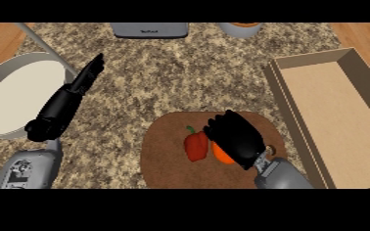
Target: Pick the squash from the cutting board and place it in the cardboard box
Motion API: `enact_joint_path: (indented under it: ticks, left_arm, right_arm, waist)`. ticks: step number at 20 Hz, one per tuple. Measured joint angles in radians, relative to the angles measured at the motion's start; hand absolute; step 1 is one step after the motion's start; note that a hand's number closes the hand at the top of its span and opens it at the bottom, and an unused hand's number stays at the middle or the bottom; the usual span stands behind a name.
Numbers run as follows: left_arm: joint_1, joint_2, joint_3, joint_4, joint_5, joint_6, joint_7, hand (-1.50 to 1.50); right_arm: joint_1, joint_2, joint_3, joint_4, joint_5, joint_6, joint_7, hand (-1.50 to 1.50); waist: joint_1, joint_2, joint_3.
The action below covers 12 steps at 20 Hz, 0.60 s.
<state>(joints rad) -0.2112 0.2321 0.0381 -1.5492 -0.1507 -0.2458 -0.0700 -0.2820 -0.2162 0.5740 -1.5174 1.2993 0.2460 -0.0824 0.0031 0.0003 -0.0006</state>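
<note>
Orange squash (pixel 221 155) peeks out from under the right hand (pixel 237 138) on the round brown board (pixel 168 166), low and just right of centre in the frame. Only a small rounded patch of it shows, so its long axis and the way it points cannot be told. The right hand lies over it with fingers curled downward around it, knuckles toward the upper left, the grey forearm running off to the lower right. A red pepper (pixel 195 146) sits just left of the squash, touching or nearly touching the hand; its long axis runs roughly up and down the frame, with the green stem at its upper end. The cardboard box (pixel 289 103) lies at the right side of the frame, open at the top and long from upper right to lower right, its near wall just beside the board's right edge. The left hand (pixel 88 76) is at the left of the frame, fingers straight and pointing to the upper right, holding nothing. Under its forearm shows a large pale bowl (pixel 22 98) at the left edge. The counter (pixel 180 73) is speckled brown granite. At the top edge sit a grey appliance (pixel 150 30) and a small grey cup (pixel 240 29).
</note>
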Motion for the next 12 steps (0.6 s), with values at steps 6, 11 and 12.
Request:
enact_joint_path:
  ticks: [6, 11, 12]
  left_arm:
    - [-0.013, -0.01, -0.009, 0.007, -0.005, 0.004, -0.008, 0.0]
    - [-0.029, -0.003, -0.002, 0.017, 0.005, -0.013, -0.008, 0.0]
    - [-0.022, -0.003, -0.005, 0.009, 0.005, -0.016, -0.008, 0.0]
  right_arm:
    - [-0.103, 0.156, -0.277, 0.142, -0.058, -0.052, 0.304, 1.5]
    - [-0.305, 0.194, -0.384, 0.282, -0.025, -0.134, 0.487, 1.5]
    - [-0.346, 0.199, -0.386, 0.31, -0.013, -0.149, 0.524, 1.5]
  waist:
    - [0.016, 0.013, 0.002]
    - [0.025, 0.01, 0.001]
    - [0.028, 0.009, 0.001]
